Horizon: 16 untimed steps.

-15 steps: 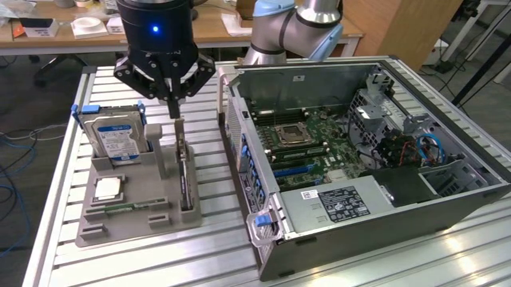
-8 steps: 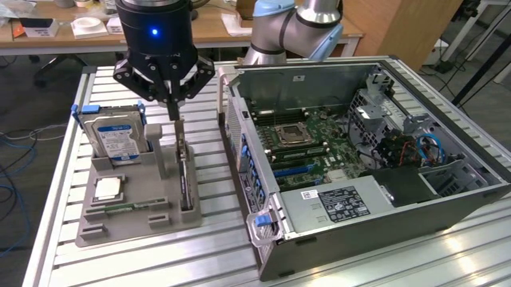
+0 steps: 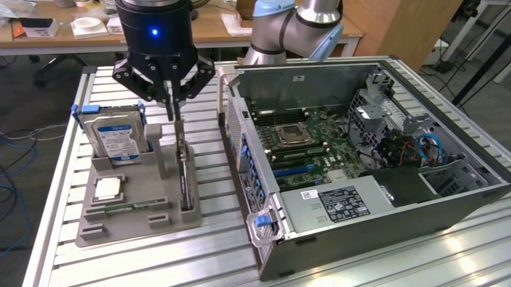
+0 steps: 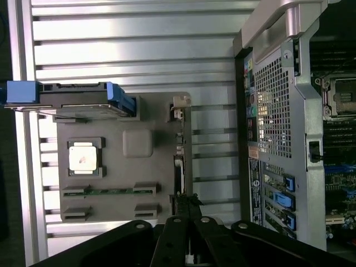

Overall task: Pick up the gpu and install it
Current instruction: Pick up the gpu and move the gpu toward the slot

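Item: gpu [image 3: 186,179] [image 4: 178,167], a thin dark card with a grey metal bracket at one end. It stands on its long edge in a narrow slot of a grey holder [image 3: 160,222] [image 4: 114,167], along the side of the holder nearest the computer case [image 3: 267,257] [image 4: 300,111]; it is not installed. End effector [image 3: 170,112] [image 4: 186,204]: black, with a blue light [image 3: 154,31] lit on its body, poised directly over the bracket end of the gpu. It is nearly closed; whether it touches the card cannot be told. Other contents of the holder: a silver hard drive [image 3: 116,140] [image 4: 83,94] upright in blue rails, bearing a blue-and-white label with print too small to read; a square silver processor [image 3: 108,189] [image 4: 83,157] lying flat in its recess; a narrow green memory stick [image 3: 131,206] [image 4: 97,192] lying in a groove beside the processor. Computer case: lying on its side with the panel off, just beside the holder on the exterior view's right. It shows a green motherboard [image 3: 319,131] with an empty processor socket [image 3: 291,133], blue cables [image 3: 431,146], and a grey power supply [image 3: 335,203] carrying a black label and a small white one, text illegible. Support: a slatted aluminium surface [image 3: 160,263] [image 4: 139,50] carrying both holder and case.
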Available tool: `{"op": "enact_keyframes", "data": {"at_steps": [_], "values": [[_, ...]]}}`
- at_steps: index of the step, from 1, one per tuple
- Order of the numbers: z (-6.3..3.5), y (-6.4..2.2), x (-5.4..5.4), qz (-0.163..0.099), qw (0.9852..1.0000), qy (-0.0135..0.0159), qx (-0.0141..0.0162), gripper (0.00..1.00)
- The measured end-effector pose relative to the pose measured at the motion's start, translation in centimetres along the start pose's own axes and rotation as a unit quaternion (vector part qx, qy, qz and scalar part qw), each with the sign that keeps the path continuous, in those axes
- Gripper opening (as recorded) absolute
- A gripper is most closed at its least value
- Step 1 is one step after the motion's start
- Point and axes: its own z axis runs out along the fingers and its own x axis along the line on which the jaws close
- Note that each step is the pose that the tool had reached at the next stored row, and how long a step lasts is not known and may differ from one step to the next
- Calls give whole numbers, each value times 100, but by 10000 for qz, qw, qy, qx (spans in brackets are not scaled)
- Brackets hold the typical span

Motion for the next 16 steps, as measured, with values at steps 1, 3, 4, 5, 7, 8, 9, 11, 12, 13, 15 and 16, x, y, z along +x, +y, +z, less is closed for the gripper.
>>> {"op": "enact_keyframes", "data": {"at_steps": [1,3,4,5,7,8,9,11,12,13,15,16], "values": [[0,0,0,0,10000,0,0,17],[0,0,0,0,10000,0,0,29],[0,0,0,0,10000,0,0,29],[0,0,0,0,10000,0,0,35],[0,0,0,0,10000,0,0,41],[0,0,0,0,10000,0,0,47],[0,0,0,0,10000,0,0,47],[0,0,0,0,10000,0,0,53],[0,0,0,0,10000,0,0,53],[0,0,0,0,10000,0,0,53],[0,0,0,0,10000,0,0,53],[0,0,0,0,10000,0,0,53]]}}
